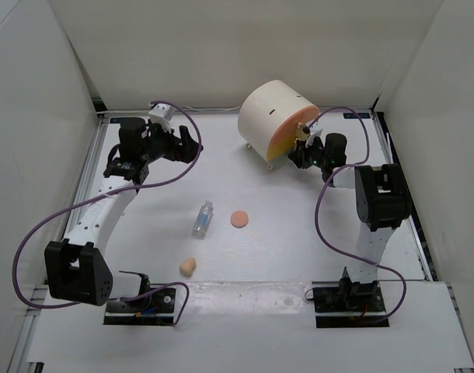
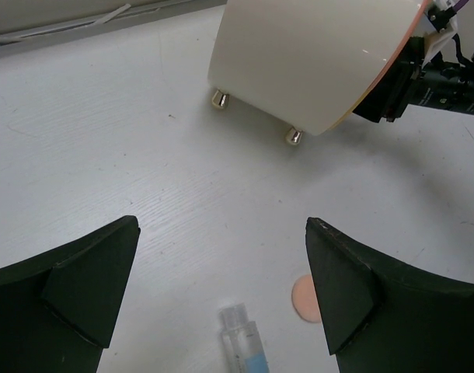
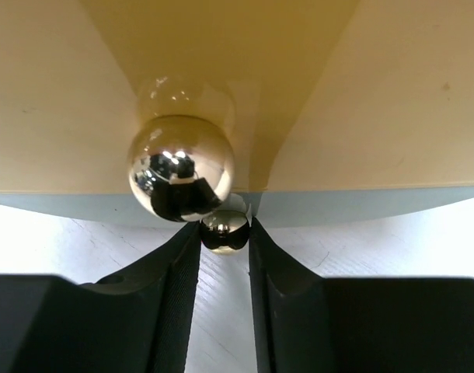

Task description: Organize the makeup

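On the table (image 1: 299, 249), seen from above, I take the little bottle (image 1: 203, 218) as dial centre. The puff (image 1: 239, 219) lies near at 3 o'clock, the sponge (image 1: 188, 266) at 7, and the cylinder box (image 1: 272, 116) well apart at 1 (standing on its feet). My left gripper (image 1: 190, 145) hangs at 12. My right gripper (image 1: 299, 151) sits at the box's 5, against its front.

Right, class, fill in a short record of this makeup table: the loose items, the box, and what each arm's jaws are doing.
loose items: clear little bottle, peach round puff, beige egg sponge, lying apart on the table
box: cream cylinder box, orange front facing the right gripper, standing on gold feet
left gripper: jaws wide open, holding nothing
right gripper: jaws nearly closed either side of a small gold ball; grip unclear
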